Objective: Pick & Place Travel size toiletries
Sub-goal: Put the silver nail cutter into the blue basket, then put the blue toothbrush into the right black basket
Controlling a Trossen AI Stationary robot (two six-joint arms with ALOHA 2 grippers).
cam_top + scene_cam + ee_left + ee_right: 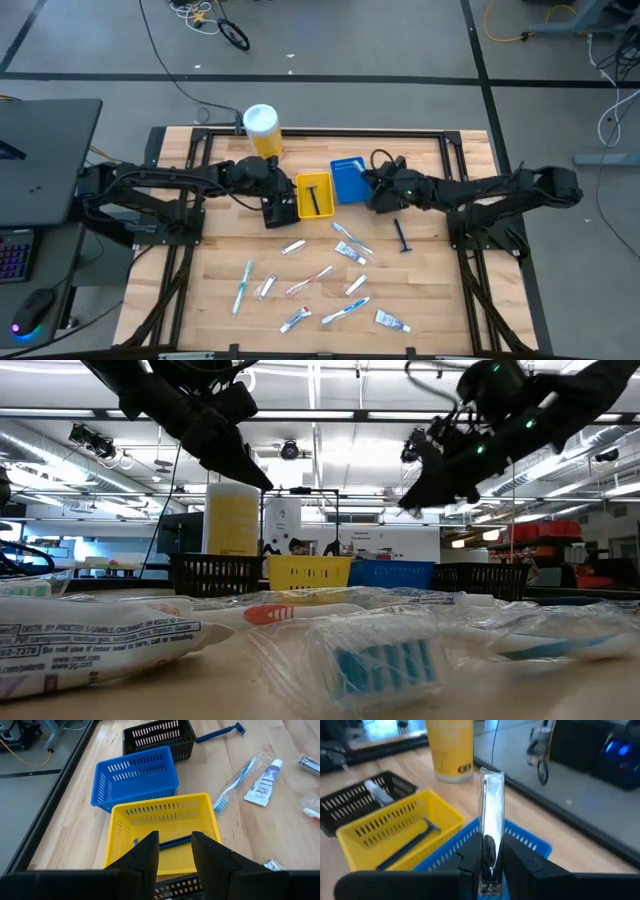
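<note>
The right tool point(489, 862) is clamped on a clear wrapped packet point(491, 815), standing upright between its fingers, directly over the blue bin point(520, 842). In the high view this tool point(378, 190) sits just right of centre, at the blue bin point(347, 180). The step in hand looks like dropping the packet into that bin.

To do it well, I would lower until the packet's bottom end is inside the bin walls before parting the fingers; released from height, a tall, light packet could tip over the rim towards the yellow bin point(395, 832) beside it. Keep the wrist centred over the blue floor, not its near edge.

The left tool point(175, 852) hovers at the near wall of the yellow bin point(165, 817), fingers apart and holding nothing. A blue razor point(172, 841) already lies inside that bin, and a black bin point(160, 737) stands beyond the blue one point(135, 777).

The remaining toiletries lie loose on the counter point(440, 290) across the lower middle of the high view: several toothbrushes, white tubes and small packets, and a blue razor point(401, 237) right of centre. The yellow canister point(262, 128) stands at upper centre-left.
</note>
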